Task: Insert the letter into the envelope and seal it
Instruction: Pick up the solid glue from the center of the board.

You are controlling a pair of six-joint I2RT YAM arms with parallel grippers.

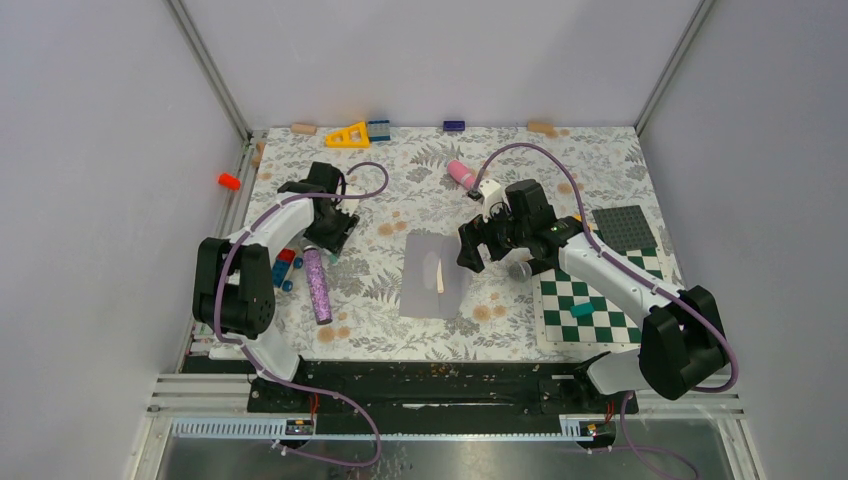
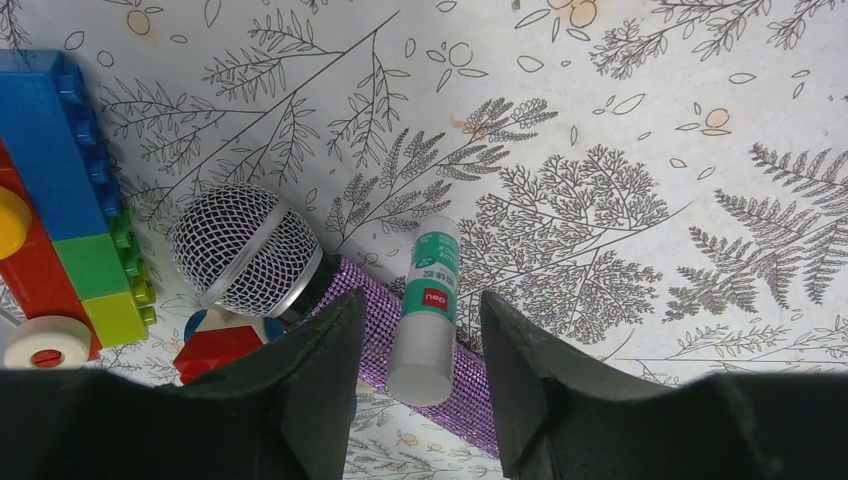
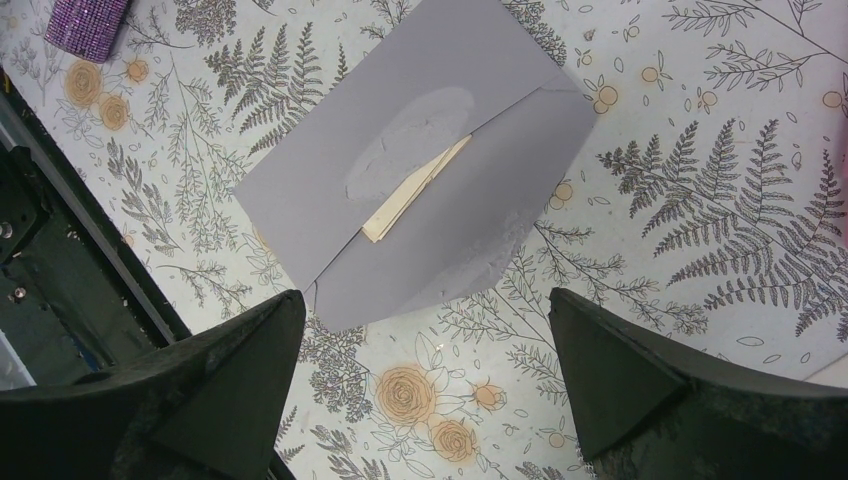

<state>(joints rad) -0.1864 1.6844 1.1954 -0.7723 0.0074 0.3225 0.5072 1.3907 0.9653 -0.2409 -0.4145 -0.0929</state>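
envelope (image 3: 330,200) just ahead of wide-open empty right gripper (image 3: 427,305), left gripper (image 2: 422,305) part-open astride glue stick (image 2: 432,268)

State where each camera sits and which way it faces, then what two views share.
Top external: above and behind the arms, looking down on the table; both arms show, bases at the bottom.
Left wrist: on the left arm, looking down at a glue stick and microphone; its own fingers flank the stick.
Right wrist: looking down at the envelope; its fingers spread wide.
Shared: top and right wrist both show the envelope.
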